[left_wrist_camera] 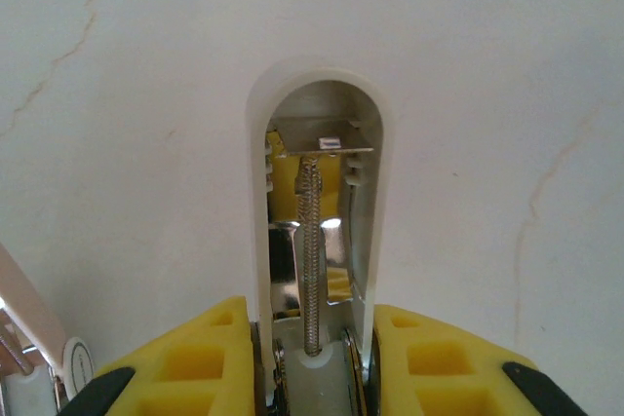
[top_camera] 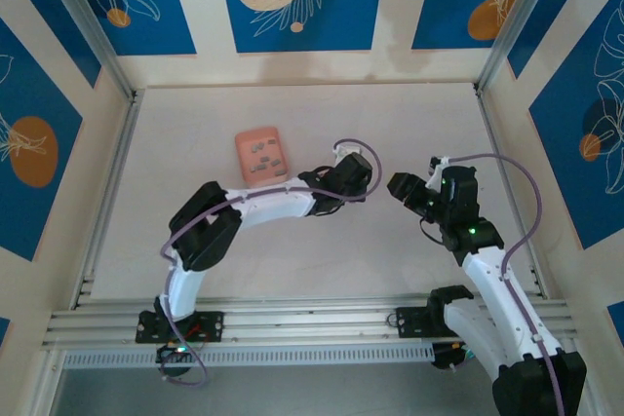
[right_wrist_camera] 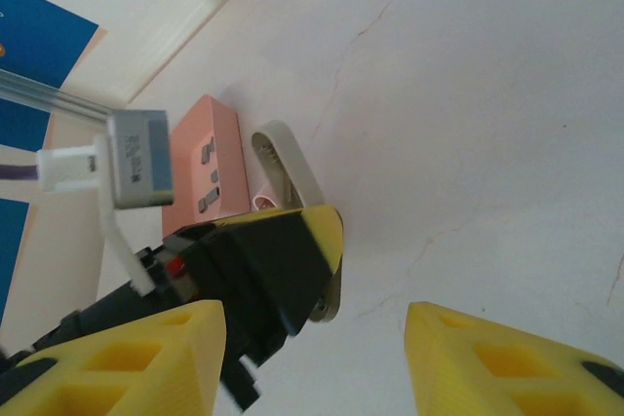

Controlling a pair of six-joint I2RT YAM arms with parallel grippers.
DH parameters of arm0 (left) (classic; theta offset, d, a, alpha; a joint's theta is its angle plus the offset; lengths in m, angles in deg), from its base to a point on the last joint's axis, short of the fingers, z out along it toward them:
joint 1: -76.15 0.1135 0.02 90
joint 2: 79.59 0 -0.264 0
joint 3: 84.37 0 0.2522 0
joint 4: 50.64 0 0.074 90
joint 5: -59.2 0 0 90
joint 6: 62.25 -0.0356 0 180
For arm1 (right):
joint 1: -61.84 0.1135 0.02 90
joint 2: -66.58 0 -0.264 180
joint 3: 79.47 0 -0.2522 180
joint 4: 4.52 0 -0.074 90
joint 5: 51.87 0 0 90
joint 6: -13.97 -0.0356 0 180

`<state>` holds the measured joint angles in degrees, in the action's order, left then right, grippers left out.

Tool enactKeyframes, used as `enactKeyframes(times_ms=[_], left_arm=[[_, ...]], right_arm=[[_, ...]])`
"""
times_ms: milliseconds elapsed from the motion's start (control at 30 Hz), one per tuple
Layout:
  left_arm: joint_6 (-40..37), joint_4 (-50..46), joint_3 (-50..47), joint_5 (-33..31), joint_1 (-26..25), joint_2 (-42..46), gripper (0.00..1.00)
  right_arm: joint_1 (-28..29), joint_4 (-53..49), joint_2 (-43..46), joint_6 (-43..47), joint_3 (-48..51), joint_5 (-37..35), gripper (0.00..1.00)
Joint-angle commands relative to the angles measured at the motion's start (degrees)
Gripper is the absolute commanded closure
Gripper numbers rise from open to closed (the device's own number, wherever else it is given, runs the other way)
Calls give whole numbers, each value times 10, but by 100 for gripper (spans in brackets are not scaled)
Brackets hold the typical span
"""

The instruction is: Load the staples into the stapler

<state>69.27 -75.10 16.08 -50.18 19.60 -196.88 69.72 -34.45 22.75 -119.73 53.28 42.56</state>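
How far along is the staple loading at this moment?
Done: the stapler is picked up and opened, its spring and channel exposed. In hand: the left gripper is shut on it, and the right gripper is open and empty beside it. Left: the staples lie in the pink tray; none is picked up, and none shows in the channel.

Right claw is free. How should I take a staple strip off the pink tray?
Pinch one staple strip across its narrow width, right claw descending from straight above. The strips lie flat on the tray, so only their long side edges are exposed to grip.
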Motion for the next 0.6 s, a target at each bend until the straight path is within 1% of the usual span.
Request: enactKeyframes(times_ms=[0,133,567], left_arm=[[38,-42,30,-32,-2,-27,100],[78,-58,38,-41,-3,-51,100],[98,-65,84,-68,2,-111,100]], right_arm=[[-6,-2,9,-5,6,-3,47],[-18,1,9,1,8,11,47],[-67,6,4,14,11,53,46]])
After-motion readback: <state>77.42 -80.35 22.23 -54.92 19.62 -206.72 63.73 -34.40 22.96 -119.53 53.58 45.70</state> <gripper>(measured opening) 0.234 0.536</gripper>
